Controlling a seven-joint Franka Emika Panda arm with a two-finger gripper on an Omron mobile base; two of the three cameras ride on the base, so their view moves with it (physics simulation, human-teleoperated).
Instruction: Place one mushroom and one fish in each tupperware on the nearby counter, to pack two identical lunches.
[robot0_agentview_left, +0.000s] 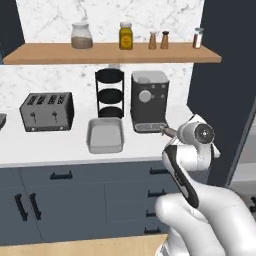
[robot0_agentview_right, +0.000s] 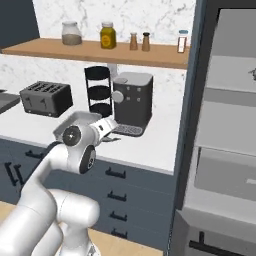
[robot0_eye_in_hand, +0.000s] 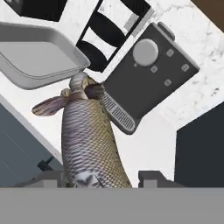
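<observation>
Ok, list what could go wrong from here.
The long scaly brown fish juts far past the gripper, so it may slip or swing loose. It hangs close to the dark grey coffee machine and could clip it. The shallow grey rectangular tupperware lies aside, so the drop could miss.

White marble wall, wooden wall shelf at twelve o'clock, dark blue-grey cabinets with black handles at six, tall dark panel at three, wood floor.

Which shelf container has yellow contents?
The jar second from the left on the wooden shelf: amber-yellow fill, light lid. The glass jar beside it holds brownish-grey stuff; the rest are small shakers.
</observation>
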